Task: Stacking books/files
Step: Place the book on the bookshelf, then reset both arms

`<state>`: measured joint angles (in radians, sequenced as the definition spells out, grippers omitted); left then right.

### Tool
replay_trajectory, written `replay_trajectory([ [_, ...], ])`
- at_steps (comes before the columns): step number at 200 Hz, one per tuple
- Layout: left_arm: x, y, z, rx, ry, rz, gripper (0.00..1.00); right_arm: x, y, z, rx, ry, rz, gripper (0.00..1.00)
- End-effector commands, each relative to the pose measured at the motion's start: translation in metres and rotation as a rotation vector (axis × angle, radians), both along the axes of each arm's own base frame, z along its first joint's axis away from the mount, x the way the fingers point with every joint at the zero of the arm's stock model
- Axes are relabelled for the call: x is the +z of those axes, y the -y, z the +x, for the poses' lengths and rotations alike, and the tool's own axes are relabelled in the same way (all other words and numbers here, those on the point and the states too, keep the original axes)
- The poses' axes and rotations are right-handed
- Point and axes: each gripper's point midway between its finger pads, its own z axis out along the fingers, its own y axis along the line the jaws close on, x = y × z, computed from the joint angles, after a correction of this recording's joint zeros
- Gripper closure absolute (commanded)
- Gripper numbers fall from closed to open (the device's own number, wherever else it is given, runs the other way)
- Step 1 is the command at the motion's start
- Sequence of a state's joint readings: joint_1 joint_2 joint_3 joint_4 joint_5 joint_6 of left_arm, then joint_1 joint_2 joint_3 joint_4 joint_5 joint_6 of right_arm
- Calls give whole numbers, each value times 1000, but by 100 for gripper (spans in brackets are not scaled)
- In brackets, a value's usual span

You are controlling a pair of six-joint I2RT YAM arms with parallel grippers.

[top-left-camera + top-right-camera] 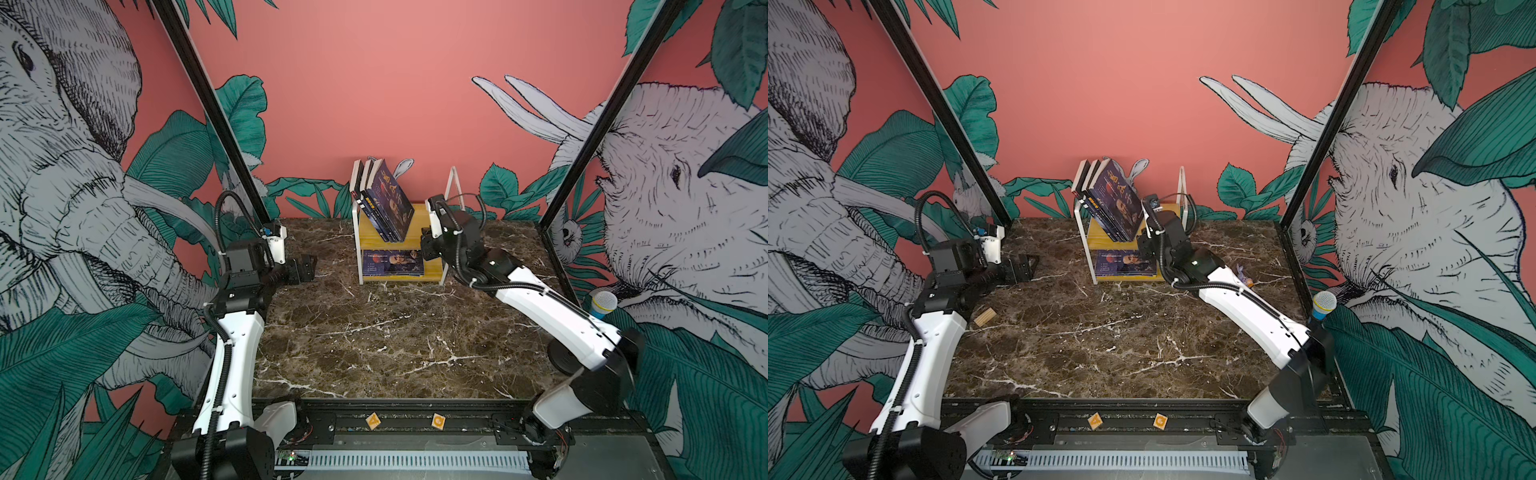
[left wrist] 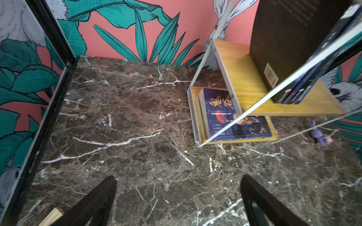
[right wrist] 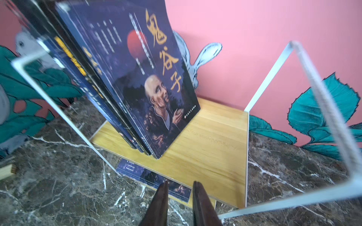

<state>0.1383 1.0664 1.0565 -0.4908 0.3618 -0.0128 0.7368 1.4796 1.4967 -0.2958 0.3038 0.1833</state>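
Several navy books (image 1: 386, 199) (image 1: 1113, 199) lean to the left on the upper board of a small white-framed shelf (image 1: 368, 237). The front cover (image 3: 156, 78) shows gold characters and a bearded man. More books (image 1: 392, 262) (image 2: 219, 113) lie flat on the lower board. My right gripper (image 1: 424, 249) (image 3: 180, 183) is at the shelf's front right, above the front edge of the flat books. Its jaws stand a little apart and hold nothing. My left gripper (image 1: 305, 266) (image 2: 178, 178) is wide open and empty over bare marble, left of the shelf.
A wooden block (image 1: 985, 318) lies by the left arm. On the table to the right of the shelf lies a small purple toy (image 1: 1244, 276). A microphone (image 1: 600, 305) stands at the table's right edge. Two orange tiles (image 1: 373, 420) sit on the front rail.
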Motion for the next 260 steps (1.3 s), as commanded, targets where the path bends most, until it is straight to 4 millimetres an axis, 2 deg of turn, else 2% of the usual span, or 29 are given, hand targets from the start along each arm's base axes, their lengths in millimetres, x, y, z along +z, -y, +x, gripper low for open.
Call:
replay_trajectory([
  [1,-17,-17,-7,26,-9,139,0,2,26,-15,-38,22,-17,68],
  [17,-25,-20,-7,29,-4,178,1,-4,47,-29,-67,28,-32,60],
  [19,-26,-21,-7,30,-3,181,0,-13,49,-31,-69,15,-45,59],
  [24,-28,-23,-6,35,6,191,1,-20,56,-35,-77,8,-54,56],
  [36,-37,-24,-3,42,18,197,1,-33,69,-43,-92,-3,-64,43],
  [61,-62,-29,9,103,56,150,1,-67,94,-55,-124,-32,-105,9],
  [74,-74,-28,12,92,66,143,0,-87,107,-59,-152,-55,-133,1],
  [96,-97,-28,17,83,93,166,0,-123,127,-65,-194,-82,-158,0],
  [117,-109,-23,21,39,162,189,0,-156,147,-69,-245,-106,-155,0],
  [155,-133,-17,31,12,216,190,0,-203,193,-60,-376,-114,-185,0],
  [170,-145,-12,35,-8,227,204,0,-207,211,-55,-426,-117,-180,0],
  [181,-153,-10,36,-12,243,225,0,-201,216,-49,-429,-65,-181,0],
  [198,-152,-10,41,5,242,230,0,-194,227,-43,-446,5,-217,0],
  [223,-155,-6,46,32,225,250,0,-204,253,-34,-508,34,-231,0],
  [244,-151,3,51,28,289,225,0,-213,269,-28,-540,72,-211,0],
  [260,-163,13,49,-10,306,259,1,-215,272,-21,-538,108,-179,0],
])
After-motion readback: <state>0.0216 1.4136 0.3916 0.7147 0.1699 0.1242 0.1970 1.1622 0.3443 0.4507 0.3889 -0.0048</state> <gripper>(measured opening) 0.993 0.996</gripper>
